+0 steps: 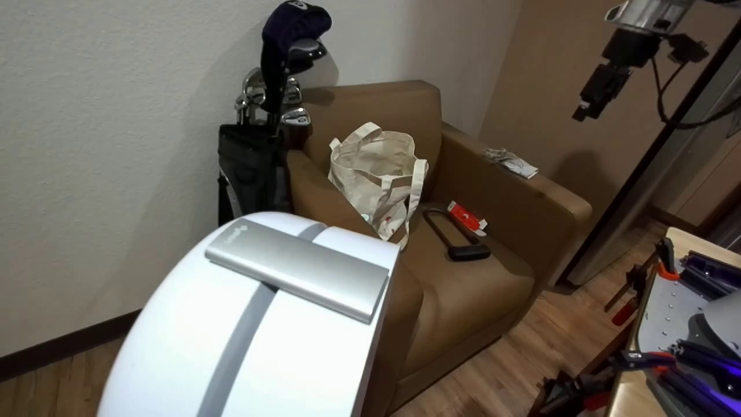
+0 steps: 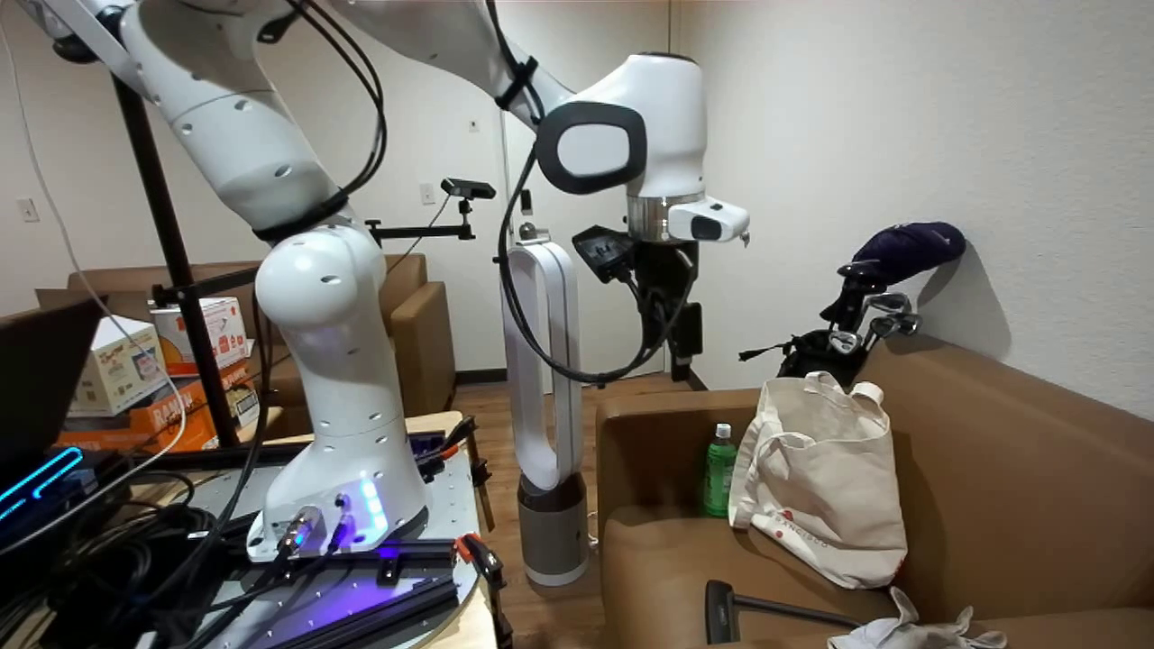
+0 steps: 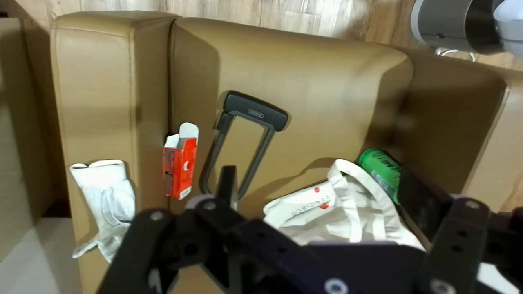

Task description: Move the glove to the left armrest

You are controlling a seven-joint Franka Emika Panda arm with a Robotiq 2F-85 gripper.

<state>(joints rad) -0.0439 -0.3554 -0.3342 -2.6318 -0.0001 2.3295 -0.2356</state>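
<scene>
The white glove (image 3: 107, 204) lies flat on top of an armrest (image 3: 96, 94) of the brown armchair, at the left of the wrist view. It also shows in both exterior views, whole on the armrest (image 1: 510, 162) and partly cut off at the bottom edge (image 2: 911, 634). The opposite armrest shows at the right of the wrist view (image 3: 496, 151) and in an exterior view (image 2: 676, 406). My gripper (image 3: 327, 192) is open and empty, high above the chair, its fingers wide apart. It also shows in both exterior views (image 1: 580, 113) (image 2: 685, 365).
On the seat lie a black U-lock (image 3: 255, 109), an open red box (image 3: 179, 165), a canvas tote bag (image 3: 310, 204) and a green bottle (image 3: 380, 169). A golf bag (image 1: 252, 168) and a white tower fan (image 2: 554, 532) stand beside the chair.
</scene>
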